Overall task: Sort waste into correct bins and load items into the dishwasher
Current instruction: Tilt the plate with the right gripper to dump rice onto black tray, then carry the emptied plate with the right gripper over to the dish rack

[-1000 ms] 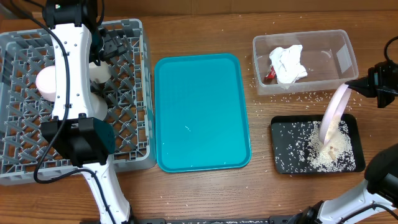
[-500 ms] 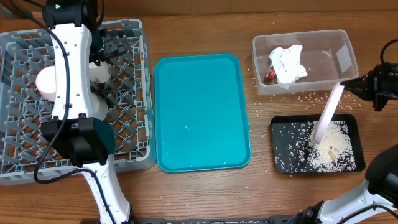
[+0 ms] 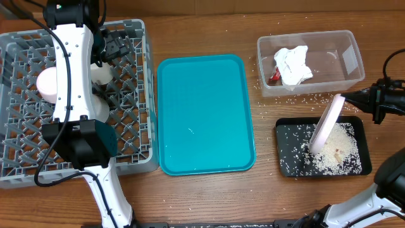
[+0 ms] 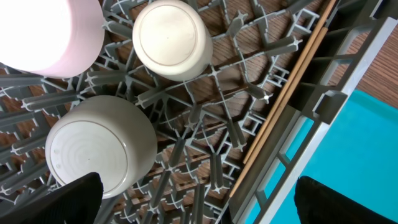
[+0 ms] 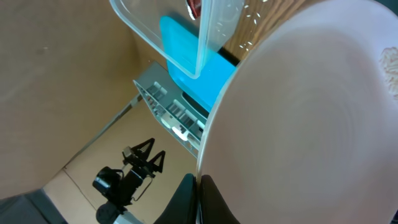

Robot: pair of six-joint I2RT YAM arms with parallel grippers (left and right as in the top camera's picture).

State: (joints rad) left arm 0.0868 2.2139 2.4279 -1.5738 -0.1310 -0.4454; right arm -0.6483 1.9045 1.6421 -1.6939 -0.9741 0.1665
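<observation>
Above, we see the jaws of the right gripper clamped on the rim of the white round dinner plate, tilted edge-down over the shallow black rectangular tray, where white rice grains lie heaped. The left gripper holds its jaws wide above the grey lattice dish rack.

White arm, black cables

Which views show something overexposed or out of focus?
Left wrist: the pale bowl at top left is washed out, the rack sharp. Right wrist: the close plate is soft and featureless. Overhead: evenly lit, faint glints on the teal tray.
</observation>
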